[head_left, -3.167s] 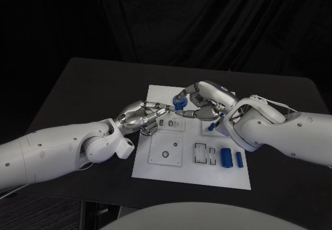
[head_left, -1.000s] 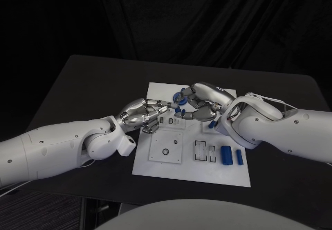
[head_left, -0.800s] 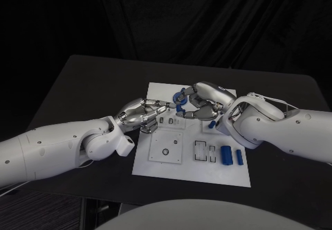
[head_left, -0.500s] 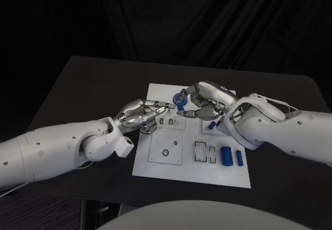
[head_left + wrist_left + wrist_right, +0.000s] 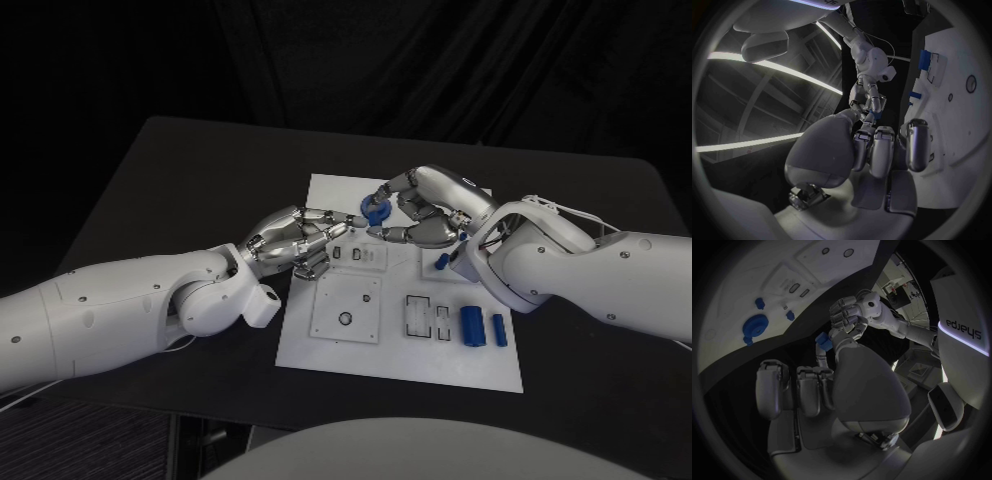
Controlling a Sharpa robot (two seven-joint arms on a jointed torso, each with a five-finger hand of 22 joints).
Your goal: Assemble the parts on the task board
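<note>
The white task board (image 5: 389, 350) lies mid-table. My right hand (image 5: 421, 215) hovers over its far end and pinches a small blue part (image 5: 375, 210) at its fingertips; the right wrist view shows that part (image 5: 822, 339) beyond my curled fingers. My left hand (image 5: 296, 240) sits at the board's left edge, fingers curled, and I see nothing in them. Facing it in the left wrist view is the right hand (image 5: 870, 100) with the blue part (image 5: 871, 116). Two long blue parts (image 5: 472, 325) lie near the board's right edge, and a small one (image 5: 443, 262) sits further back.
A round blue part (image 5: 753, 326) and two small blue pieces (image 5: 759, 302) stand on the board (image 5: 761, 275). Clear inset plates with slots (image 5: 348, 308) occupy the board's middle. Black table (image 5: 173, 190) surrounds the board.
My right hand has stayed in place with the blue part. The left hand has stayed where it was.
</note>
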